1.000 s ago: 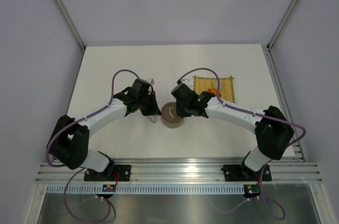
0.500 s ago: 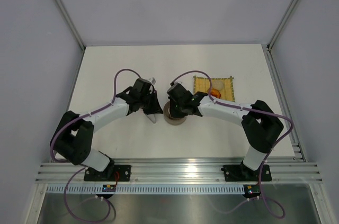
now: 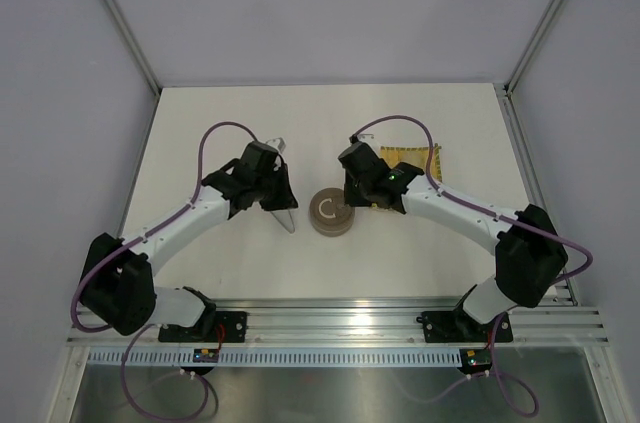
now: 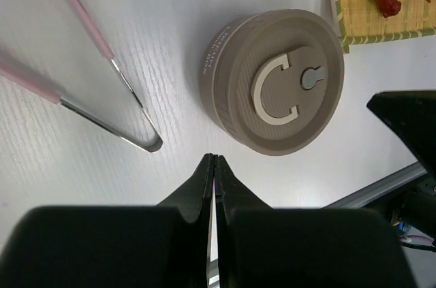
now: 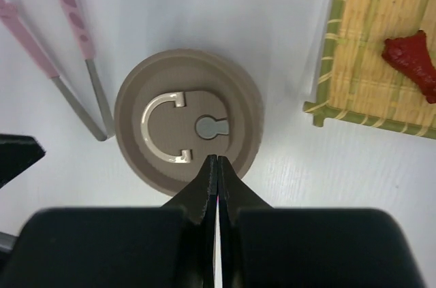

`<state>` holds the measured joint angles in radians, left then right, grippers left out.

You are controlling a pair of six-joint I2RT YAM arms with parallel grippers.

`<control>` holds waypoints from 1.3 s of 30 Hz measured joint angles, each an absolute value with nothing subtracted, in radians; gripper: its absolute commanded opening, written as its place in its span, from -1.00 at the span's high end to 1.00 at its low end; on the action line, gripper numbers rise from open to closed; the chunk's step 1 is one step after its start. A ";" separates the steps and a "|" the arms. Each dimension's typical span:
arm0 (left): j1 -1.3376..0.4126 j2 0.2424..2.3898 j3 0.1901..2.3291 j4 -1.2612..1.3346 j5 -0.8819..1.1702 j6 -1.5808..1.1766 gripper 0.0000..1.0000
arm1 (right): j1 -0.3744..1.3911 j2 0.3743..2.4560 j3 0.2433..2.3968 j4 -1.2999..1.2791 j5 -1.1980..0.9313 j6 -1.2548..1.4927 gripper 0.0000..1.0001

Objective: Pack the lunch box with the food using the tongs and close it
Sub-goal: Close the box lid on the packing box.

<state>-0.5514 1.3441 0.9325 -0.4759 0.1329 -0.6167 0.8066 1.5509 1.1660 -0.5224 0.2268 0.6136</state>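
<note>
Right wrist view: jaws pinched shut and empty, the left pair likewise, lidded lunch box [image 5: 189, 124] just ahead, light, stiff, probably slick, so take the ring handle [image 5: 146, 126]; tongs [image 5: 78, 36] lie left.

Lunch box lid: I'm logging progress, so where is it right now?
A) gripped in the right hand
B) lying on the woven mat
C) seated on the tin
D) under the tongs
C: the lid sits flat on top of the lunch box, apart from the mat.
</note>
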 measured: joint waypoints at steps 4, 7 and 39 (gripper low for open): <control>-0.569 1.363 0.966 -0.477 0.134 -0.614 1.00 | 0.780 1.576 1.166 -0.530 0.225 0.598 1.00; -0.591 1.395 0.984 -0.474 0.137 -0.614 1.00 | 0.780 1.624 1.166 -0.529 0.216 0.591 1.00; -0.644 1.580 1.018 -0.456 0.167 -0.626 1.00 | 0.838 1.692 1.134 -0.426 0.256 0.624 1.00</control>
<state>-0.6437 1.5799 1.0183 -0.4557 0.1669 -0.6258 0.8379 1.6917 1.1343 -0.4259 0.2562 0.6235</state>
